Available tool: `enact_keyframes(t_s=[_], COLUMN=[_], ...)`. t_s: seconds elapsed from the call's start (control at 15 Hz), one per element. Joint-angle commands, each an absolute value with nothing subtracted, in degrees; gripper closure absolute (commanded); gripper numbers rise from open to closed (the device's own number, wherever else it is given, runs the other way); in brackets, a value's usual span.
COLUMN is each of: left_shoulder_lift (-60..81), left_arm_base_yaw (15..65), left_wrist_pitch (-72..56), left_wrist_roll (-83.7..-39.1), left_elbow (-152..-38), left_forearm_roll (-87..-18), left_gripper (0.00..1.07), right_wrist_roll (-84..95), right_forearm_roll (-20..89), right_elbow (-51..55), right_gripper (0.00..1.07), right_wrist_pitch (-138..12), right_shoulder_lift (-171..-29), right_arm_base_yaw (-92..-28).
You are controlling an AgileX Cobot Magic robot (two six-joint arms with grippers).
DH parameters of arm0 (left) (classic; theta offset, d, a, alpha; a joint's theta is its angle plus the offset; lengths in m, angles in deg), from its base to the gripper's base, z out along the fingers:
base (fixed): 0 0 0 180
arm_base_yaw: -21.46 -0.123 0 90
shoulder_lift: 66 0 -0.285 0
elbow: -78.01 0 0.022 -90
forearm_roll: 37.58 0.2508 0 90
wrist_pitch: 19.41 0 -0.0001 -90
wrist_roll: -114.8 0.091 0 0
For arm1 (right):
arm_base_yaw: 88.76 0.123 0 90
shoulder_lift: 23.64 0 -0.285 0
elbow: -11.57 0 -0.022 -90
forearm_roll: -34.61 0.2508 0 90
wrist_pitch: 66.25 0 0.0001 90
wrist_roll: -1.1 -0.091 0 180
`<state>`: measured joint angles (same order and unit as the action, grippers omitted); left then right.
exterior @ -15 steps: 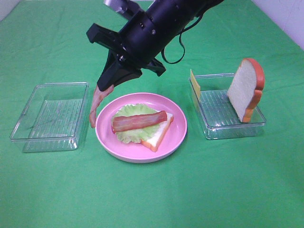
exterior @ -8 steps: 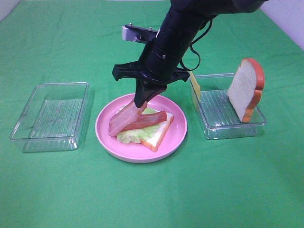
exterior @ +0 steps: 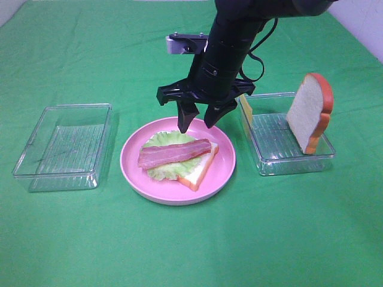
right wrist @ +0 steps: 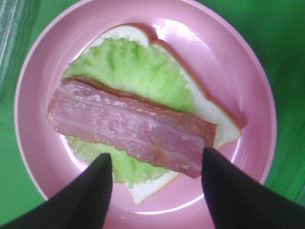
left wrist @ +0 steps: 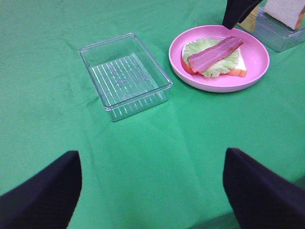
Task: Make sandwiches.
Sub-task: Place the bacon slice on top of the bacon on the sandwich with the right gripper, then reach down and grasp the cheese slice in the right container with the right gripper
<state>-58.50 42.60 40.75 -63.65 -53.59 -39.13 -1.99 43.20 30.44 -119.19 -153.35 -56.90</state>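
The part-built toy sandwich [exterior: 179, 160] lies flat on the round pink plate [exterior: 130, 170], near the middle of the green cloth [exterior: 191, 251]. From the bottom upward we identify a white bread slice with orange-brown crust [exterior: 202, 170], a pale green lettuce leaf [exterior: 160, 172] and reddish-brown bacon [exterior: 173, 153] laid across the leaf. In the right wrist view the bacon reads as two overlapping strips, though the seam is too faint for us to be certain. Above the far edge of the stack hangs the right gripper [exterior: 197, 125], its jaws apart, holding nothing and clear of the bacon. We judge the task to be a little past its midpoint: base, leaf and meat are in place, cheese and lid are not. These two parts stand in the clear plastic rectangular tray [exterior: 269, 167] just beside the plate on the right arm's side. A thin yellow cheese slice [exterior: 245, 107] leans at the end nearest the plate, and a second white bread slice [exterior: 308, 110] is propped upright at the other end. A matching clear tray [exterior: 60, 179] on the opposite side of the plate shows only its ribbed floor. The left gripper [left wrist: 151, 153] hovers over bare cloth, well apart from the plate, jaws wide apart with nothing between them.
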Motion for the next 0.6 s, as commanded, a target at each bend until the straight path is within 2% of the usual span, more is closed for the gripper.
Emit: enact_keyframes(t_s=[0.07,0.33,0.6], left_shoulder_lift=[-59.8,-59.8,-59.8], left_arm_base_yaw=[42.7,42.7,42.7], left_wrist_pitch=[40.1,40.1,40.1], left_wrist_roll=[-64.0,-64.0,-64.0], left_elbow=[-53.4,-53.4,-53.4], left_forearm_roll=[-39.1,-39.1,-39.1], left_gripper=[0.28,0.28,0.28], right_wrist_roll=[-4.9,-4.7,-4.7], right_forearm_roll=[38.5,33.1,37.7], right_elbow=[31.8,43.6,46.9], right_gripper=[0.36,0.36,0.37], right_wrist_pitch=[-123.0,-136.0,-138.0], right_shoulder_lift=[-153.2,-153.2,-153.8], right_arm_base_yaw=[-57.0,-59.3,-66.0])
